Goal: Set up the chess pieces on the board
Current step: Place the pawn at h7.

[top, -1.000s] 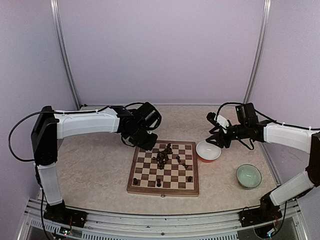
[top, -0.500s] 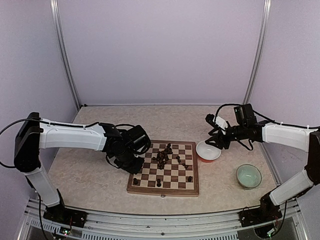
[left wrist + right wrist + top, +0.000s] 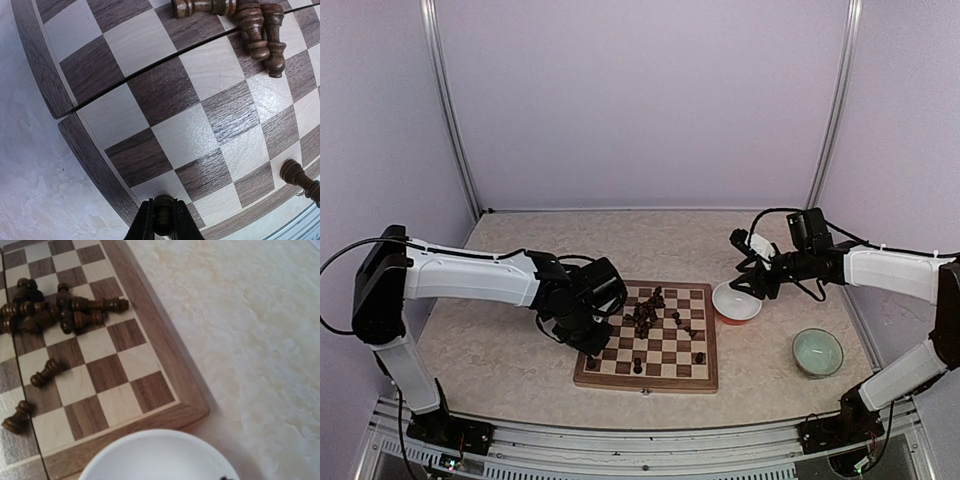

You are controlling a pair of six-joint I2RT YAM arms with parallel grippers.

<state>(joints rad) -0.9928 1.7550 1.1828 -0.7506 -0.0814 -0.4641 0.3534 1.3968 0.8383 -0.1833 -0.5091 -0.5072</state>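
Note:
The board (image 3: 672,343) lies flat at the table's centre, with a heap of dark chess pieces (image 3: 645,316) toppled on its far half. Three pieces stand along its near rows (image 3: 638,367). My left gripper (image 3: 592,344) hangs low over the board's near left edge. In the left wrist view it (image 3: 163,203) is shut on one small dark piece (image 3: 164,220), held upright just above a cream square (image 3: 165,187). My right gripper (image 3: 748,286) hovers over the white bowl (image 3: 736,304) beside the board, its fingers apart with nothing between them.
A pale green bowl (image 3: 817,351) sits at the near right. In the right wrist view the white bowl's rim (image 3: 150,437) overlaps the board's edge (image 3: 192,407). Several fallen pieces (image 3: 75,310) lie nearby. Walls enclose the table on three sides.
My left arm has swung from the board's far left corner down along its left edge toward the near left, still shut on the piece. The right arm has stayed put.

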